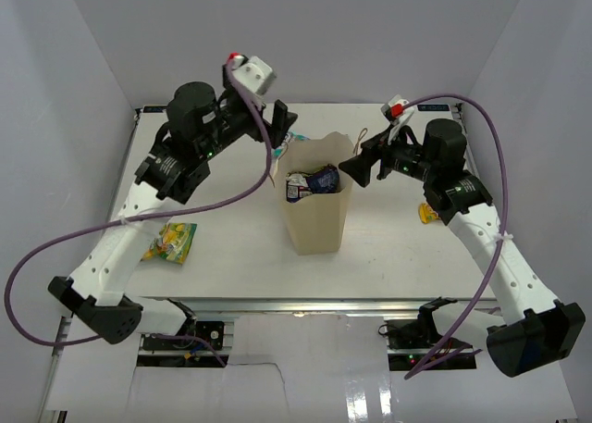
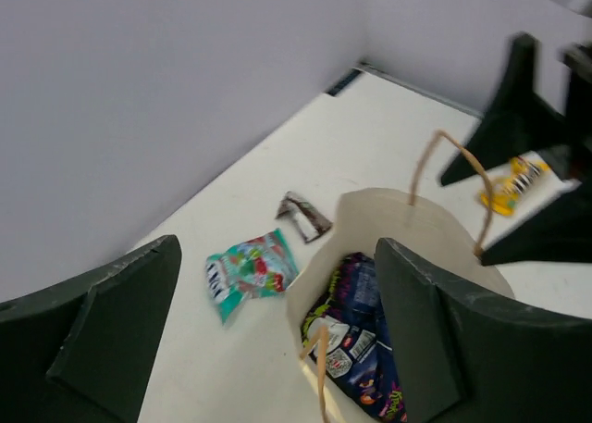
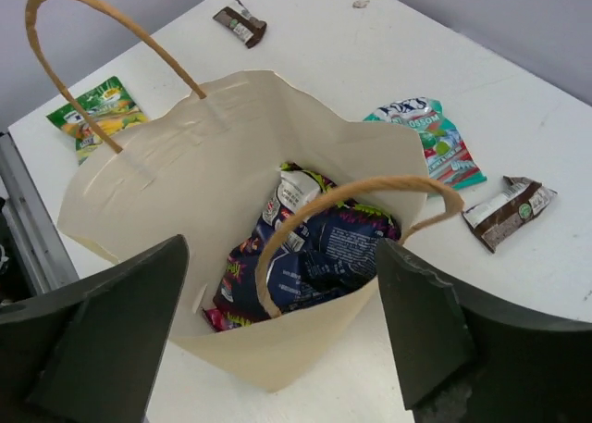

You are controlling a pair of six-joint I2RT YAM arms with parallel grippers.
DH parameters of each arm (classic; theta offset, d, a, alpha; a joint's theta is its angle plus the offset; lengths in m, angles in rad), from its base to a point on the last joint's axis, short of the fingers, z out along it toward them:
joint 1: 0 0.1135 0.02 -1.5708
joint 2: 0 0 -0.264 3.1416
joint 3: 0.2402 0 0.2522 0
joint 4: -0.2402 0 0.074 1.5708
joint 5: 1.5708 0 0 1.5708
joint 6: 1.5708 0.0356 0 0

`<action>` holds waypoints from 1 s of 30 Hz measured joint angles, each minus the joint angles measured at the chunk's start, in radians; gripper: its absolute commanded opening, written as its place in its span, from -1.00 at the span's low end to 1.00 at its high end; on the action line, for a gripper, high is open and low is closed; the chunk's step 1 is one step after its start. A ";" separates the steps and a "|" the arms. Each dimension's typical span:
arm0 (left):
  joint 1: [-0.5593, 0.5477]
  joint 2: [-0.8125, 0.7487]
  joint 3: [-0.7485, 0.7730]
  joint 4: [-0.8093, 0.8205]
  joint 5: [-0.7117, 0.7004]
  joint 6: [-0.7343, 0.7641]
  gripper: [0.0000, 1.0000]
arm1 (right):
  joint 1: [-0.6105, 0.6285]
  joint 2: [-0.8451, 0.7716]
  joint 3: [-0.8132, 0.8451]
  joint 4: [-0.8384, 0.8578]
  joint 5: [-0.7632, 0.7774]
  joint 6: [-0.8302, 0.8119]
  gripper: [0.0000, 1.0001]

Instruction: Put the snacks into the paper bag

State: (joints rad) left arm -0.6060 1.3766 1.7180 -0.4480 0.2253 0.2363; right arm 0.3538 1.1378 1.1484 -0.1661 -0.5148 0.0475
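At desk centre the paper bag (image 1: 314,224) stands upright, mouth open, handles up, w/ the purple-black chip bag (image 3: 324,247) already inside. A reddish edge shows under it, can't ID. Left end effector (image 1: 283,127) hangs behind the bag's rear-left rim and right end effector (image 1: 357,168) just beside its right rim. Both have jaws spread wide w/ nothing between them and no contact w/ the bag visible. Outside on the desk are the green-yellow pouch (image 1: 171,241) at front left, the yellow candy packet (image 1: 428,215) at right near the right arm, and the teal-white packet (image 3: 430,141) behind the bag. A small brown bar (image 3: 509,210) lies just beside the teal one, and a 2nd brown bar (image 3: 242,23) sits farther off. Handling, judged: packets look light, thin, glossy film, so prob. slippery and crinkly, lying flat w/ little to get under. Best taken by a pinch on a crimped end seam or raised corner, not the middle. Chip bag is puffy w/ fragile contents, so no hard squeeze. Bag is thin kraft, light and unsupported, so a nudge on rim or handle could tip it; better to drop items from above the mouth. Text: teal packet reads approx. "FOX'S" in the right wrist view, 2nd line not legible. Other labels are too small or blurred to read.
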 measured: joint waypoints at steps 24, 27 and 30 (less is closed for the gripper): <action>0.381 -0.231 -0.583 -0.081 -0.266 -0.964 0.96 | -0.427 -0.004 -0.192 -0.301 0.134 -0.448 0.96; 0.388 -0.237 -0.643 -0.098 -0.251 -1.012 0.96 | -0.447 0.108 -0.229 -0.391 0.155 -0.733 0.79; 0.390 -0.253 -0.689 -0.109 -0.226 -1.036 0.96 | -0.468 0.212 -0.212 -0.475 0.190 -0.985 0.77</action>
State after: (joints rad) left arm -0.2161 1.1240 1.0294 -0.5571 -0.0010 -0.7998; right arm -0.1139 1.3495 0.9367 -0.6411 -0.3248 -0.9371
